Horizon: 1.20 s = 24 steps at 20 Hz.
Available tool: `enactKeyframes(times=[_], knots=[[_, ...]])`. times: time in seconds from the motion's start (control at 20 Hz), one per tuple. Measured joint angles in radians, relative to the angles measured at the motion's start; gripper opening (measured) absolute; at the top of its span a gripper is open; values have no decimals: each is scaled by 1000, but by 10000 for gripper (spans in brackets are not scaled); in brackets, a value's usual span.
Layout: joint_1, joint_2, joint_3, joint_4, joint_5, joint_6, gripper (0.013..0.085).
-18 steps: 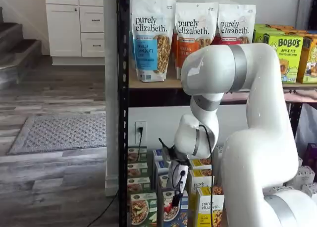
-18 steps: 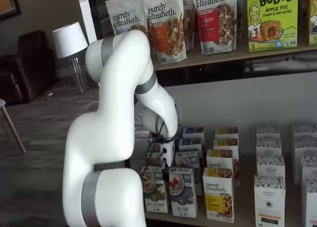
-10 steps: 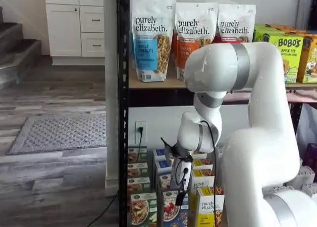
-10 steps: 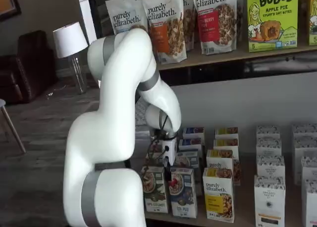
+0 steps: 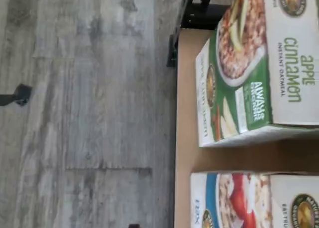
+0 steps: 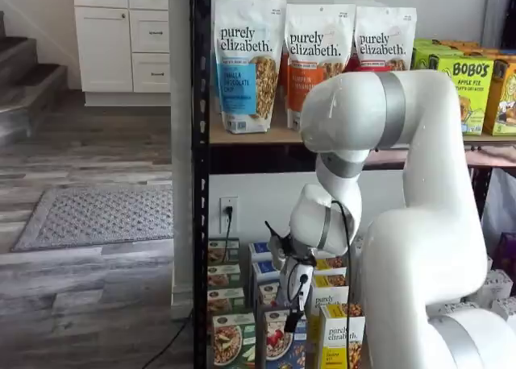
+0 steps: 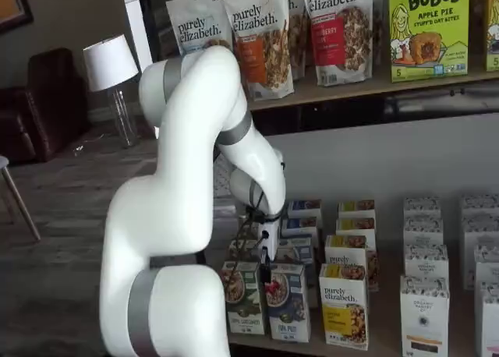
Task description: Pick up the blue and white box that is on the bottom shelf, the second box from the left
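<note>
The blue and white box (image 7: pixel 287 301) stands upright at the front edge of the bottom shelf (image 7: pixel 374 343), between a green box (image 7: pixel 244 297) just to one side and a yellow box (image 7: pixel 344 304) on the other. In a shelf view it shows as the middle carton (image 6: pixel 280 340) of the front row, with the green one (image 6: pixel 232 338) and the yellow one (image 6: pixel 342 337) flanking it.

The gripper (image 7: pixel 265 273) hangs straight down from the white arm (image 7: pixel 187 201), its black tip right at the top edge of the blue and white box, toward the side nearest the green box. In a shelf view the same dark tip (image 6: pixel 291 319) sits just above that carton, with a cable running beside it. The jaws are open, though only a narrow dark shape shows, and contact with the box is unclear.

The wrist view shows the green box (image 5: pixel 254 68), labelled apple cinnamon, lying next to the blue and white box (image 5: pixel 249 200) on the tan board of the shelf (image 5: pixel 185 138), with grey wood floor (image 5: pixel 89 108) beyond the edge.

More rows of cartons stand behind, and granola pouches (image 6: pixel 246 63) fill the tier above.
</note>
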Motion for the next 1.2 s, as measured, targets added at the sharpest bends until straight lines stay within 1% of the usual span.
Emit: enactKeyframes(times=[0.15,0.25,0.45,0.9,1.1,1.2], knots=[[4,18,-13,30,-24,-25,850],[6,33,-25,39,-37,-31,850],[9,71,-65,-6,-48,11,850],[12,167,-163,-51,-59,54,850],[11,206,-202,-39,-66,42,850],[10,218,-216,-23,-64,27,850]])
